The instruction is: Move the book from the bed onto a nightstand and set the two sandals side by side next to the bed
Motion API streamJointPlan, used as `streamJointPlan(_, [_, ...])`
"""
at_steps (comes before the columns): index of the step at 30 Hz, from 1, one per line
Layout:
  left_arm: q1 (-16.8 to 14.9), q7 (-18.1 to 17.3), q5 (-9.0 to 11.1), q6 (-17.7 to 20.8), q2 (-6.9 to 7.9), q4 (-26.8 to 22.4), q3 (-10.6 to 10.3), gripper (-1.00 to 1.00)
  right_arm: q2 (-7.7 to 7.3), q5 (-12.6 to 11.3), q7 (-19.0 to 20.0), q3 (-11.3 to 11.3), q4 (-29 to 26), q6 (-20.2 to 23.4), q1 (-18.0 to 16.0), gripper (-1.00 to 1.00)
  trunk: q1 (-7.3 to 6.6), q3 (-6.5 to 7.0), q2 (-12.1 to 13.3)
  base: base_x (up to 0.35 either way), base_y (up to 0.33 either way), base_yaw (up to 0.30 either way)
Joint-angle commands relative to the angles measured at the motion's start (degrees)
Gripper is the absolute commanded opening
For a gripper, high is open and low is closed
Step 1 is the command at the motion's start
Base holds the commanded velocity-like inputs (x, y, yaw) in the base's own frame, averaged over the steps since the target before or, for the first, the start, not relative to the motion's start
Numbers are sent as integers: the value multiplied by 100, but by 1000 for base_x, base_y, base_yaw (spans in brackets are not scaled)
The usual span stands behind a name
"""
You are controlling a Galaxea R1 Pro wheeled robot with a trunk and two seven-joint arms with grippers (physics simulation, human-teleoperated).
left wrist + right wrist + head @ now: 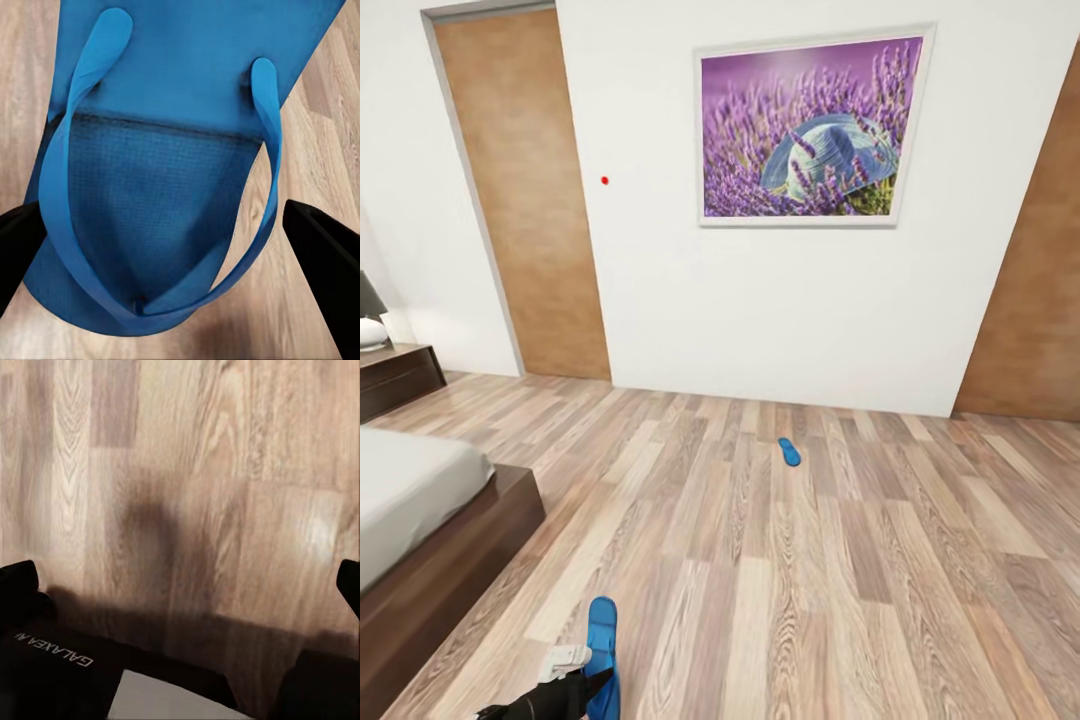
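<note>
From the head camera, the bed (420, 520) serves as the anchor: a low platform with a glossy dark brown frame and a smooth pale grey mattress. Beyond its head end stands a dark wooden nightstand (398, 375) carrying a lamp (370, 315) with a dark shade and white base. Out from the bed's foot corner, above the light wood-plank floor (840, 580), a flat bright blue sandal (601, 650) is held lengthwise by the left hand (565, 685) at its near end, black fingers and a white block showing. The second sandal (789, 452) lies well away from the bed, nearer the white wall with the framed lavender picture (810, 125) and the brown doors (525, 195).

In the left wrist camera, the sandal (187, 97) shows a smooth upper sole, a finely dotted patch under the thin thong straps (64, 172), and the black fingers (322, 262) spread wide on either side of it, gripping it.

In the right wrist camera, grained floor planks (195, 472) lie beneath the right hand (184, 585), whose dark fingertips (19, 585) stand far apart, holding nothing.
</note>
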Motion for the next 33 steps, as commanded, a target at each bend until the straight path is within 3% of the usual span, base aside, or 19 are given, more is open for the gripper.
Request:
streamJointPlan(1, [-8, -61, -30, 26, -2, -7, 48, -100, -8, -45, 133, -13, 77, -112, -1, 100, 2, -6, -3, 315, 0, 0])
streamJointPlan(6, [-8, -156, -30, 27, 8, -1, 48, -100, -19, -40, 305, -25, 219, -809, 1, 100, 2, -6, -3, 315, 0, 0])
streamJointPlan(10, [-8, -151, -30, 29, 7, 0, 48, -100, -29, -44, 311, -33, 225, -1055, 2, 100, 2, -6, -3, 315, 0, 0])
streamJointPlan(14, [-8, -140, -33, 30, -1, 0, 43, -100, -163, -47, 300, -127, 226, -1127, 2, 100, 2, -6, -3, 315, 0, 0])
streamJointPlan(20, [-8, -135, -36, 31, -7, 0, 40, -100, -344, -58, 305, -928, 216, -1179, 3, 100, 2, -6, -3, 315, 0, 0])
streamJointPlan(23, [-8, -137, -38, 31, -8, 6, 40, -100, -392, -64, 372, -1580, 206, -1232, 9, 100, 2, -6, -3, 315, 0, 0])
streamJointPlan(24, [-8, -140, -37, 31, -4, 34, 40, -100, -476, -73, 456, -1715, 209, -1236, 13, 100, 2, -6, -3, 315, 0, 0])
streamJointPlan(25, [-8, -138, -39, 31, -1, 91, 40, -100, -727, -86, 1116, -1816, 219, -1220, 18, 100, 2, -6, -3, 315, 0, 0])
streamJointPlan(26, [-8, -134, -39, 31, 0, 102, 40, -100, -815, -86, 1656, -1838, 217, -1205, 23, 100, 2, -6, -3, 315, 0, 0])
streamJointPlan(27, [-8, -132, -39, 31, 0, 105, 40, -100, -835, -85, 1825, -1844, 217, -1202, 25, 100, 2, -6, -3, 315, 0, 0])
streamJointPlan(28, [-8, -122, -41, 31, -1, 112, 40, -100, -894, -82, 2377, -1861, 216, -1200, 28, 100, 2, -6, -3, 315, 0, 0])
streamJointPlan(31, [-8, -118, -45, 26, -6, 113, 40, -100, -904, -82, 2341, -1864, 215, -1203, 29, 100, 2, -6, -3, 315, 0, 0])
streamJointPlan(33, [-8, -114, -47, 23, -7, 115, 40, -100, -906, -82, 2046, -1865, 214, -1210, 29, 100, 2, -6, -3, 315, 0, 0])
